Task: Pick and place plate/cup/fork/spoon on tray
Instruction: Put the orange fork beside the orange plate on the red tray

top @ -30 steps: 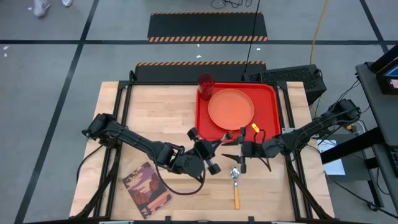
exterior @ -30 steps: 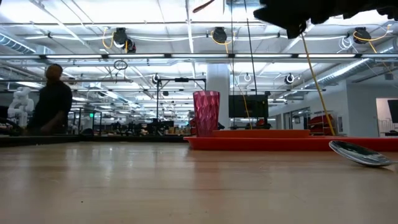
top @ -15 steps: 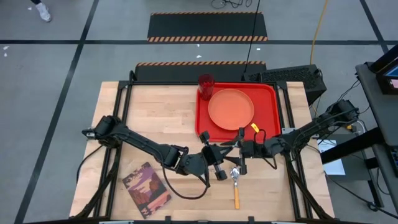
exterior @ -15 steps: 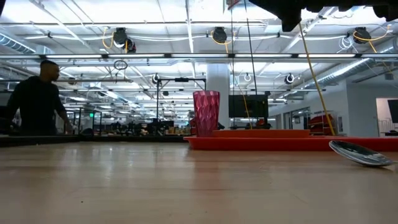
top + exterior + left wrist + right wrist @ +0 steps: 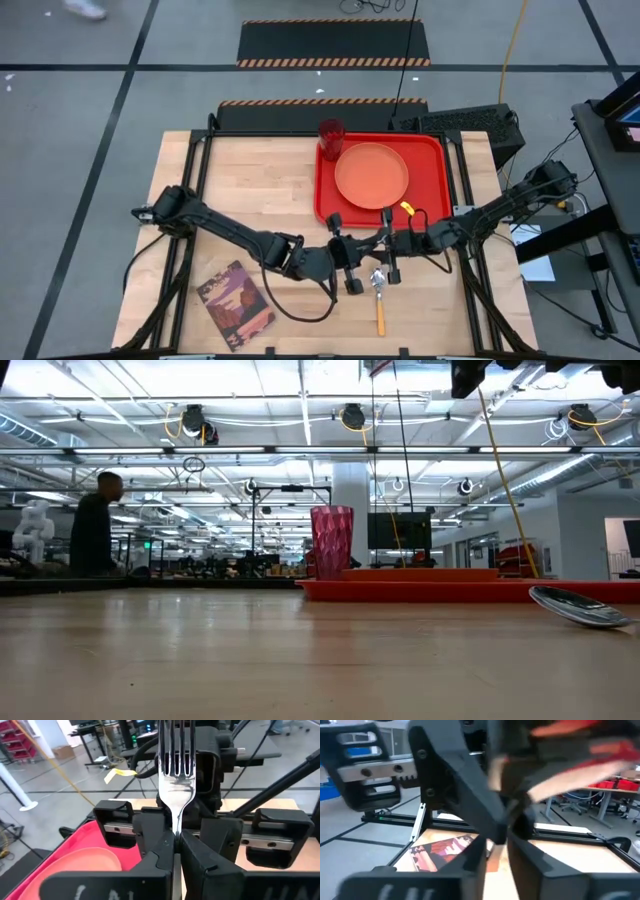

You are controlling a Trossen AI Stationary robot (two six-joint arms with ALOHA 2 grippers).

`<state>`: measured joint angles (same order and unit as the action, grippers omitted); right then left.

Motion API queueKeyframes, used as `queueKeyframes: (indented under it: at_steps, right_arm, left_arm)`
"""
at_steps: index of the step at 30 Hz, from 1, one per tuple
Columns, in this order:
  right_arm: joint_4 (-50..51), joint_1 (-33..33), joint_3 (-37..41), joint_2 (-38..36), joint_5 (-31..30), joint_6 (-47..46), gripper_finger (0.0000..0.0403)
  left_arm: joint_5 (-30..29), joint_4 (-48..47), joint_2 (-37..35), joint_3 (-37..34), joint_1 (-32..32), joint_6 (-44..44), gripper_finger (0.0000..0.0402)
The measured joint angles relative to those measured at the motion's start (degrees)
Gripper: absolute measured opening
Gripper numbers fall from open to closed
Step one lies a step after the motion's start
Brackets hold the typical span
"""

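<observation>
The fork is clear of the table in my left gripper, which is shut on it near the tray's near edge. Its silver tines point at my right gripper, which faces the left one close up, and its handle is hidden. The orange plate lies on the red tray, and the dark red cup stands upright at the tray's far left corner. The spoon lies on the wood just below both grippers, bowl toward the tray. My left gripper pinches the fork's metal neck just below the tines between its two fingers. The fingers come about level from the table's left, and the fork runs along them. The tines stick out past the fingertips. The fork is clear of the table.
A maroon patterned book lies at the near left of the table. The wood to the left of the tray is bare. A person stands in the room beyond the far edge.
My left gripper has carried the fork toward the table's right edge and a little toward the near edge. It has turned until the tines face my right gripper. My right gripper has stayed near the tray's near edge.
</observation>
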<state>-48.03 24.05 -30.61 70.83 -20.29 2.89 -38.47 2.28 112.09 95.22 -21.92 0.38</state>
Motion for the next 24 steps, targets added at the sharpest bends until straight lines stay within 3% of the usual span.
queueKeyframes:
  at_steps: [5, 14, 24]
  right_arm:
    - [0.3, 0.1, 0.0, 0.0, -0.3, 2.0, 0.0011]
    - [3.1, 0.1, 0.0, -0.5, -2.3, 0.8, 0.0003]
    - [12.0, 0.0, 0.0, -3.6, -2.6, -2.5, 0.0001]
  left_arm:
    - [0.6, -0.8, -0.1, 0.0, 0.0, -2.6, 0.0044]
    - [0.7, -4.8, -1.0, 0.0, -0.9, -2.6, 0.0126]
    - [-1.8, -11.2, -4.6, 0.0, -2.8, -5.2, 0.0145]
